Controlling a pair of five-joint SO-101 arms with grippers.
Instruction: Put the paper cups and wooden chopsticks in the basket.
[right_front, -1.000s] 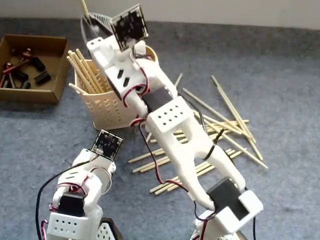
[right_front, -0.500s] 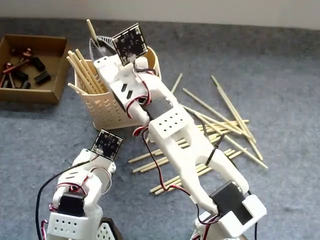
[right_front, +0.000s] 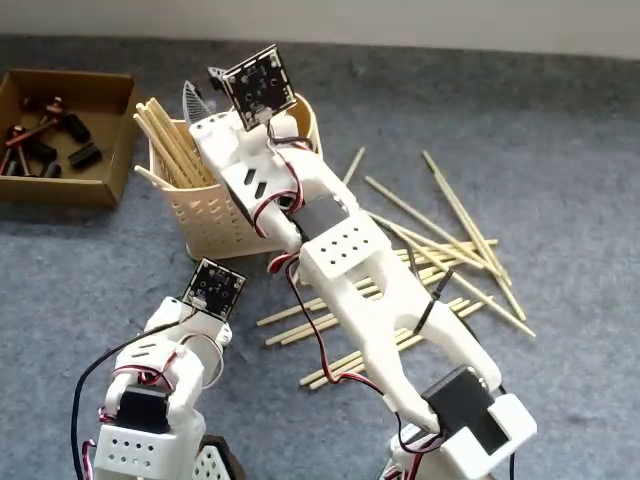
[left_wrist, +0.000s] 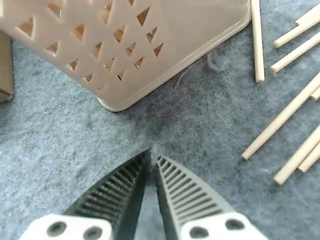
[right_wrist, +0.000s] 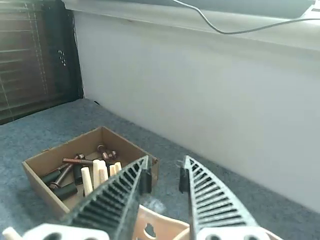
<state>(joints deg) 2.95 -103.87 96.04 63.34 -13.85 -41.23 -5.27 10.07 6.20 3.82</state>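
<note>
Floor: we see grey felt-like carpet (right_front: 570, 130) across the whole ground.
Wall: we find a plain white wall (right_wrist: 210, 100) rising from the carpet's far edge.
Window: we note dark slatted blinds (right_wrist: 30, 55) beside that wall.

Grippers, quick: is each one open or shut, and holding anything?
Left gripper: shut, holding nothing.
Right gripper: open, holding nothing, over the beige plastic basket.

arms (right_front: 350, 250) white plastic, screw holes | cables (right_front: 312, 335) red, black, white | wrist boards (right_front: 258, 82) black, square | left gripper (left_wrist: 150, 150), right gripper (right_wrist: 164, 167) dark, ribbed
</note>
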